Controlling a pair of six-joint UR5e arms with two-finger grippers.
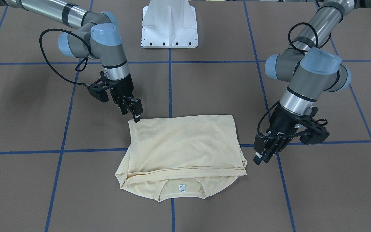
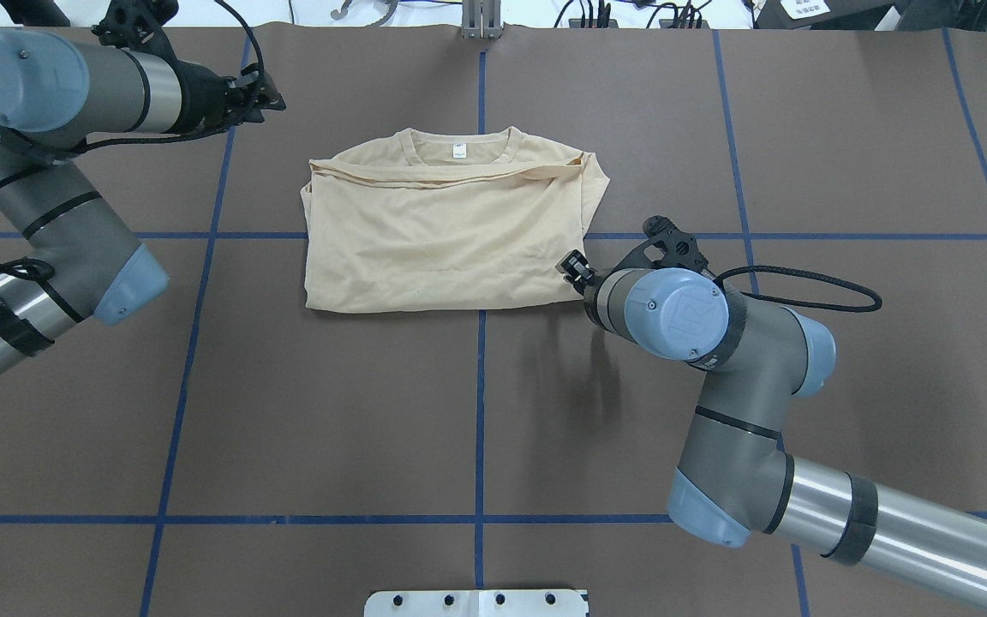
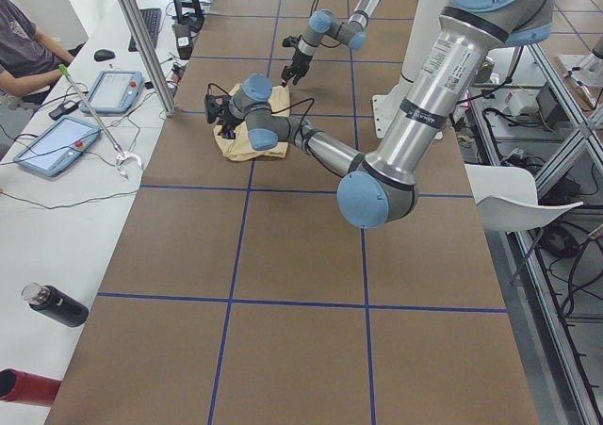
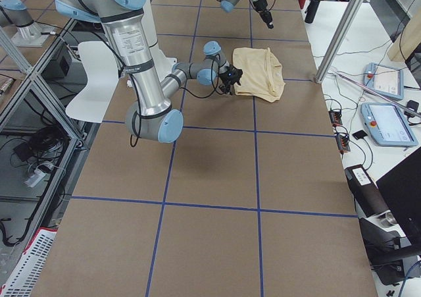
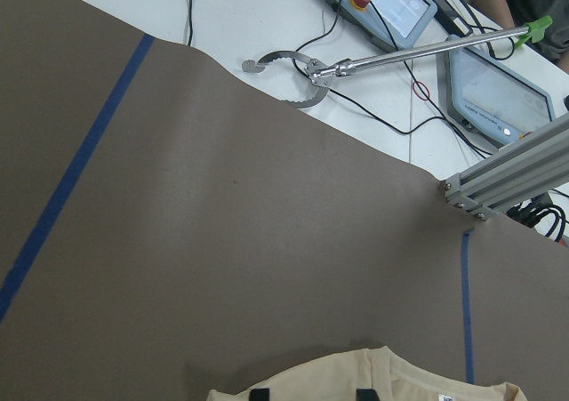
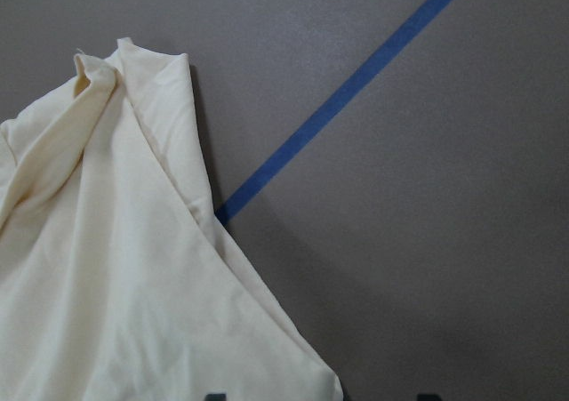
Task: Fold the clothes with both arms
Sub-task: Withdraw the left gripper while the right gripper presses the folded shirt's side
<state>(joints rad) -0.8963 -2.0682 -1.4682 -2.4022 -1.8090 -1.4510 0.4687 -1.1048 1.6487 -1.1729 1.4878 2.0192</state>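
The cream-yellow T-shirt [image 1: 182, 141] lies folded in half on the brown table, plain side up, so the print is hidden. Its neck and white label [image 1: 182, 187] face away from the robot. It also shows in the overhead view [image 2: 442, 240]. My right gripper [image 1: 130, 114] is open and low at the folded shirt's corner nearest the robot, one fingertip touching the cloth. In the right wrist view that corner [image 6: 267, 348] lies between the spread fingertips. My left gripper [image 1: 260, 158] is open and empty. It hangs just off the shirt's side near the neck end [image 5: 382, 379].
The white pedestal base [image 1: 170, 25] stands at the robot's edge of the table. Blue tape lines cross the brown table top [image 2: 476, 411]. Past the far edge are an aluminium post [image 5: 507, 170], a grabber tool [image 5: 302, 72] and control tablets [image 3: 57, 144].
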